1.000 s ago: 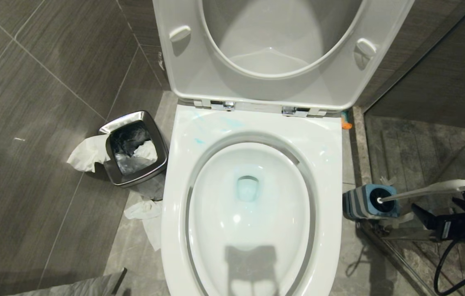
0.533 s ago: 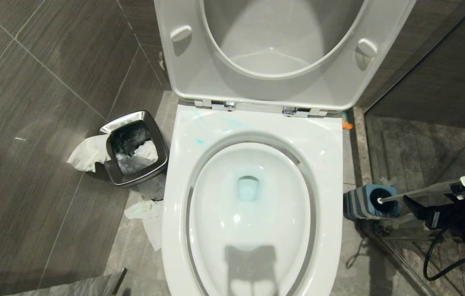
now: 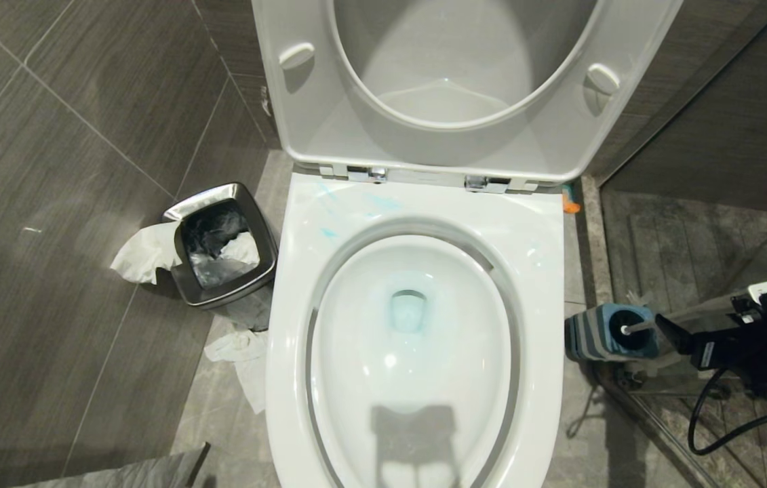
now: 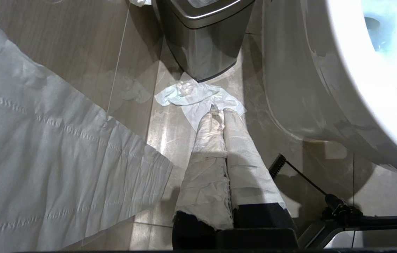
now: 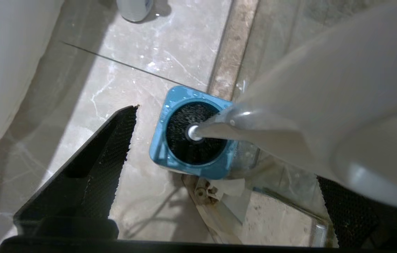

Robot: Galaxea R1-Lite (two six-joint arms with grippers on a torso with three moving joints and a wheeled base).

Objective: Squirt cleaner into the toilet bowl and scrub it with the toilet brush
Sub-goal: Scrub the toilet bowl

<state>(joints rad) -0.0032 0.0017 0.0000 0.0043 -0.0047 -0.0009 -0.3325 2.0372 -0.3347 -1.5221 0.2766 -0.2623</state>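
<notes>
1. Bowl: seat and lid raised; cleaner tints the water blue.
2. Brush: head seated in the holder on the floor to the bowl's right.
3. Right gripper: fingers spread wide either side of the handle, not clamping it.
4. Left gripper: paper-wrapped fingers pressed together, low beside the bin.

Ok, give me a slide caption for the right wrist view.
Open right gripper straddling the toilet brush handle, brush head seated in its blue holder.
</notes>
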